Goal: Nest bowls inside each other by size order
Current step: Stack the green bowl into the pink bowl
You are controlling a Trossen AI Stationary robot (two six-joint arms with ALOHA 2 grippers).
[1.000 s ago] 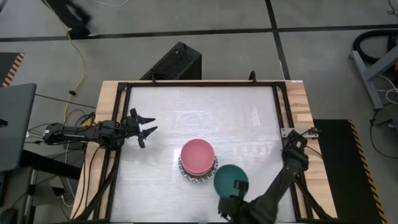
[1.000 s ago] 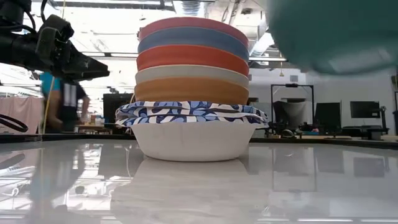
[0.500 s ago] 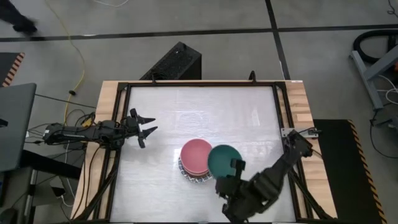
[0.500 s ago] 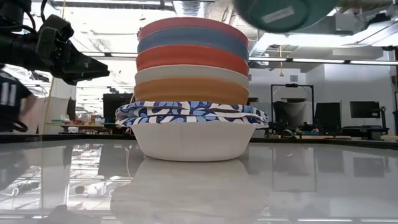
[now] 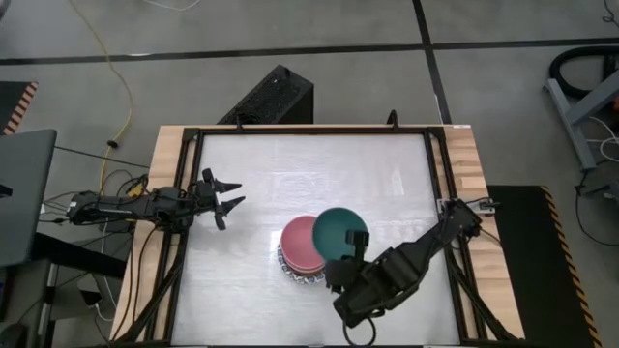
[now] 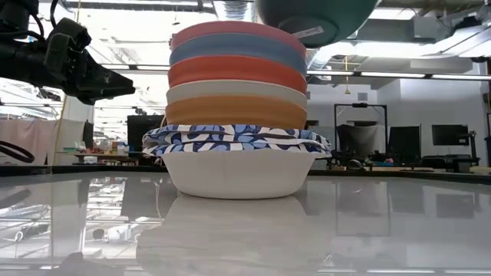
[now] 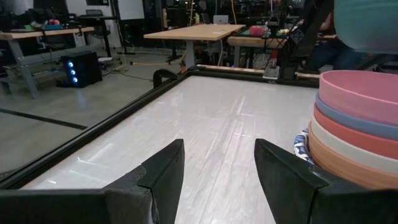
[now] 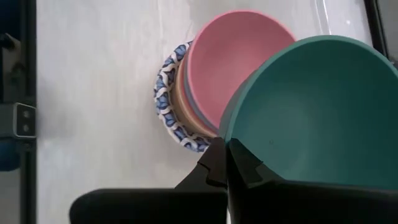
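My right claw (image 5: 360,249) is clamped tight on the rim of the dark green bowl (image 5: 338,233). I'm carrying it in the air, mouth up. It overlaps the right edge of the stack from above and has no contact with it. From the low view, the green bowl's underside (image 6: 314,17) hangs just above and to the right of the stack's top.

The stack (image 6: 238,107) sits on the table (image 5: 290,164) directly below and a little beyond my right claw. The pink bowl (image 5: 302,242) is on top. Under it come slate-blue (image 6: 238,52), red (image 6: 238,73), cream (image 6: 238,92) and orange (image 6: 236,111). Below those are the blue-and-white patterned bowls (image 6: 238,139); I can't count from here how many are nested. The lowest one shows a plain white outer wall. In the right wrist view the pink bowl's interior (image 8: 233,59) is open and empty, and the green rim covers part of it.

My left claw (image 5: 224,202) is well apart from the stack, out by the table's left edge. Its fingers (image 7: 165,177) are spread and hold nothing. It hovers above the table, pointing toward the stack, which sits ahead of it and off to one side.
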